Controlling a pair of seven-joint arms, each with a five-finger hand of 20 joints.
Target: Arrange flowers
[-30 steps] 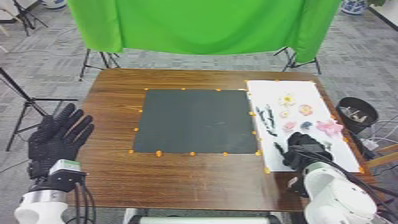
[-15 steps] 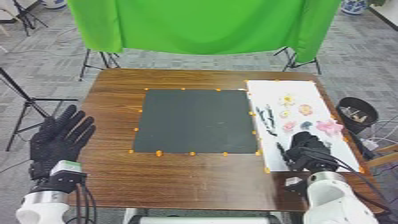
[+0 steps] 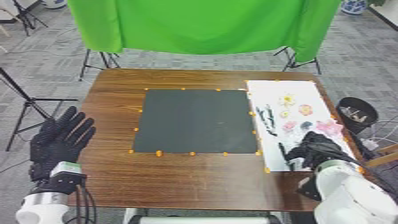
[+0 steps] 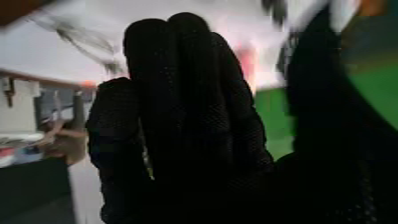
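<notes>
In the head view, my right hand (image 3: 313,149) is over the near part of the white sheet (image 3: 274,159), just nearer than the pink flower (image 3: 328,127). In the right wrist view my right hand (image 4: 200,120) has straight fingers, the thumb apart from them. A yellow flower (image 3: 287,99), an orange-pink one (image 3: 306,109) and a small pink one (image 3: 289,126) lie on the sheet, with dark stems (image 3: 266,120) along its left side. My left hand (image 3: 60,142) is open at the table's left edge.
A dark grey mat (image 3: 195,121) with orange markers around it lies mid-table (image 3: 178,182). A black bin (image 3: 357,111) stands off the right edge. Behind the table hangs a green cloth (image 3: 204,25).
My right hand stayed over the near part of the sheet and rose a little, its forearm swinging to the right. The left hand has hardly moved.
</notes>
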